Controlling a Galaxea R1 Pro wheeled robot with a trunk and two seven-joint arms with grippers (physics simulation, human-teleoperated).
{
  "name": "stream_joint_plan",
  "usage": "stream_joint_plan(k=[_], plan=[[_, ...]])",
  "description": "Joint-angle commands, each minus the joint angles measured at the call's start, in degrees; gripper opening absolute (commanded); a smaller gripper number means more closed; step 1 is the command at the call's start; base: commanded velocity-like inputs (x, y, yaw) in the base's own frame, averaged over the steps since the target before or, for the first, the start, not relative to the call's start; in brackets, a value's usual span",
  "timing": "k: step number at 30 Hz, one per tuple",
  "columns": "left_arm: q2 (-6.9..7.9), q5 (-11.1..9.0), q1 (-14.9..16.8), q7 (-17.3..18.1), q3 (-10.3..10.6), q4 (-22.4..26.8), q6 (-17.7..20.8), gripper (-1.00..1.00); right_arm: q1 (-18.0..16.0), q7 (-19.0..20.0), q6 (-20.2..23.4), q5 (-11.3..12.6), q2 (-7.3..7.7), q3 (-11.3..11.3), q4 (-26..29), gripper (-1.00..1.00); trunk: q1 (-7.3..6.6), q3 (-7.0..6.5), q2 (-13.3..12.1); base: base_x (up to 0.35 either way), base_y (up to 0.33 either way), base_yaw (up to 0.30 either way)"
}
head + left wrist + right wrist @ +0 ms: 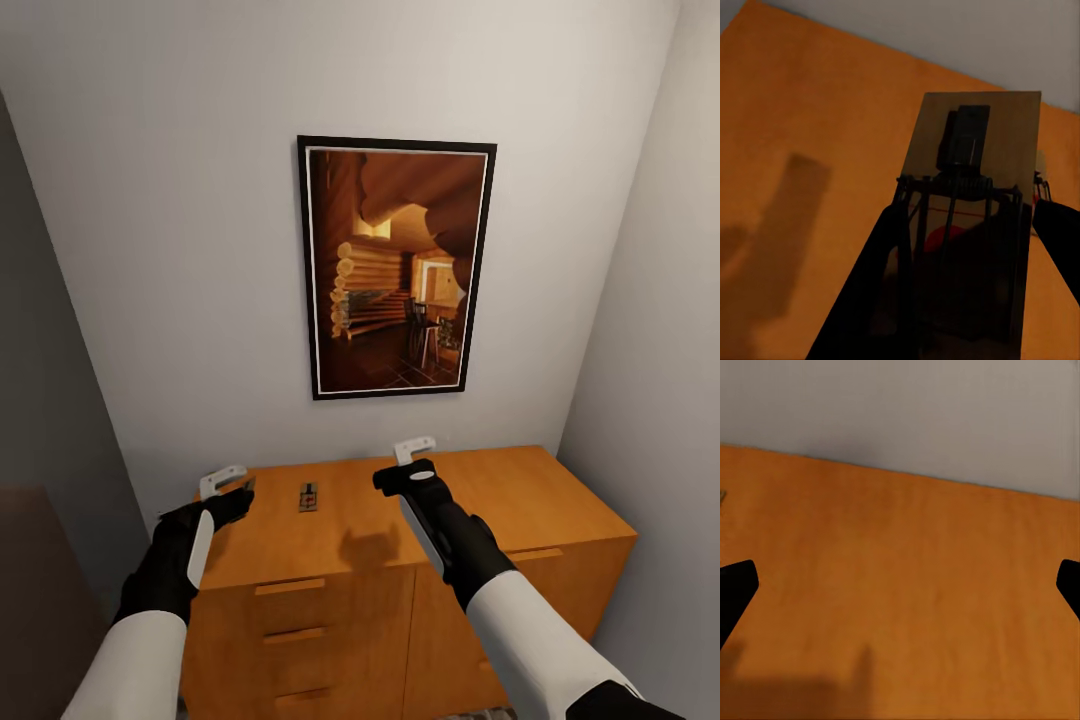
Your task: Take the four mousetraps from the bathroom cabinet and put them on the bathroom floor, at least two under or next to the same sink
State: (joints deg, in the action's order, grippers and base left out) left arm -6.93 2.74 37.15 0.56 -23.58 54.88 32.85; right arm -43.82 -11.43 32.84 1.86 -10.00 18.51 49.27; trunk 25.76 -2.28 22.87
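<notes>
A mousetrap (971, 225) is held between the fingers of the left gripper (230, 487), just above the cabinet (480, 500). It is judged small, light, stiff and best gripped by its flat edges. Another mousetrap (308, 496) lies on the cabinet top. The right gripper (900, 592) is spread wide, holding nothing.

Setting: a room in a home, in a narrow alcove. A plain pale wall closes in on the right, a dark grey surface on the left. A black-framed picture (396, 268) of a log-cabin interior hangs on the back wall. Below it stands a honey-orange wooden cabinet (520, 500) with drawer fronts (290, 620), domestic furniture.
</notes>
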Motion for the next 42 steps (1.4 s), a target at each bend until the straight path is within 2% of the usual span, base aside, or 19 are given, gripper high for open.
stream_joint_plan(k=[1,12,27,38,42], plan=[[-0.07,0.3,0.0,0.1,-0.1,0.1,0.3,-1.00,0.0,-0.4,0.3,0.2,0.00,0.1,0.2,1.00,0.03,0.03,0.0,0.000,0.000,0.000],[-0.03,0.3,0.0,0.0,-0.1,0.0,0.1,-1.00,-0.1,-0.5,0.7,0.4,0.00,0.0,0.9,1.00,0.03,0.03,0.0,0.000,0.126,0.000],[-0.16,0.3,0.0,0.1,-0.1,0.0,0.1,-1.00,-0.1,-0.2,0.3,0.4,0.00,0.3,0.7,1.00,0.03,0.03,0.0,0.000,0.012,0.000],[-0.10,0.4,0.0,0.1,-0.1,-0.1,0.1,-1.00,-0.1,-0.2,0.1,0.3,0.00,3.1,0.7,1.00,0.03,0.03,0.0,0.000,0.000,0.002],[-0.10,0.4,0.0,0.1,-0.1,-0.1,0.1,-1.00,-0.1,-0.2,0.1,0.4,0.00,3.4,0.7,1.00,0.03,0.03,0.0,0.000,0.000,0.140]])
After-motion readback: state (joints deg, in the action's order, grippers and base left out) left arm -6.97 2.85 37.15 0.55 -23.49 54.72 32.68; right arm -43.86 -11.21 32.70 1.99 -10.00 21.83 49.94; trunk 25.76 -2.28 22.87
